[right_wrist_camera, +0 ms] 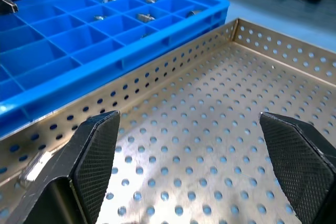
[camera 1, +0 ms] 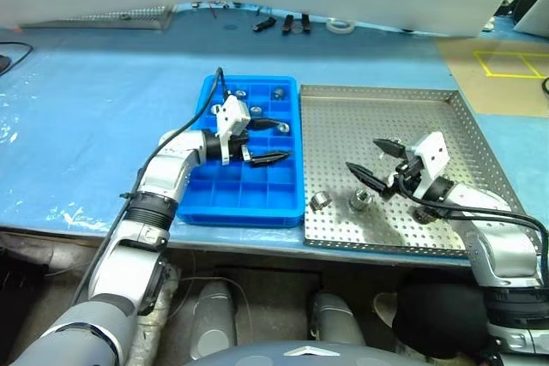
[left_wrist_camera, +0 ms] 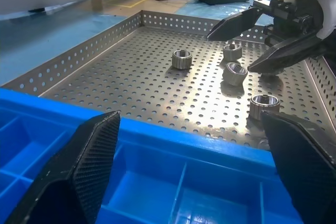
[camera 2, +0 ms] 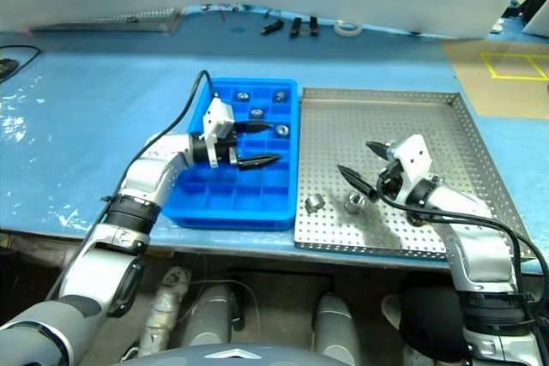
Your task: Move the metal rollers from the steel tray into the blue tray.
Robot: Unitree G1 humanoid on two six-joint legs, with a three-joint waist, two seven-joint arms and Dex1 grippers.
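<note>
Two metal rollers (camera 1: 320,201) (camera 1: 359,201) lie near the steel tray's (camera 1: 446,100) front edge, toward its 7 o'clock corner. More rollers (camera 1: 277,92) sit in the far compartments of the blue tray (camera 1: 206,212), just beside at 9 o'clock. The right pincer (camera 1: 376,162) hovers spread wide and empty above the two. The left pincer (camera 1: 273,141) gapes empty over the blue tray on the desk (camera 1: 77,126).

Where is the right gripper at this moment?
In the left eye view the right gripper hangs open over the steel tray, on the robot's right, just above the rollers near the tray's front edge.
</note>
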